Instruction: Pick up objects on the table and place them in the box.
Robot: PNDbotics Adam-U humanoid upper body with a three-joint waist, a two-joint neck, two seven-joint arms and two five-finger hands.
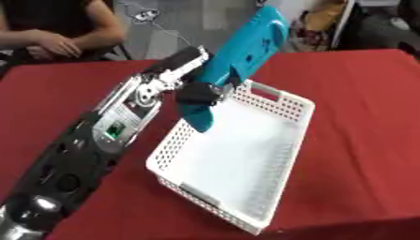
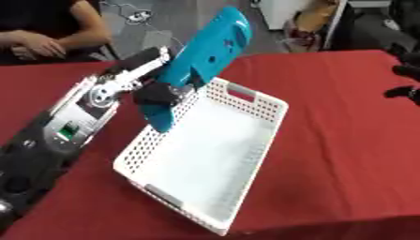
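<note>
The left hand has its fingers curled round the lower part of a long teal object, held tilted over the far-left edge of the white basket on the red bench. It looks rigid, smooth plastic, probably slippery and top-heavy gripped so low; a hold nearer its middle would steady it. At the right edge of the right eye view, the right hand is only a dark shape, and I cannot tell how its fingers lie.

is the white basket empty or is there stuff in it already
Empty: the white basket shows only its bare floor. The blue object, held in the left hand, is tilted over its far-left rim, not yet inside.

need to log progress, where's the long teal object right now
The long teal object is held in the left hand, tilted over the left rim of the white basket, its lower tip still above the rim.
</note>
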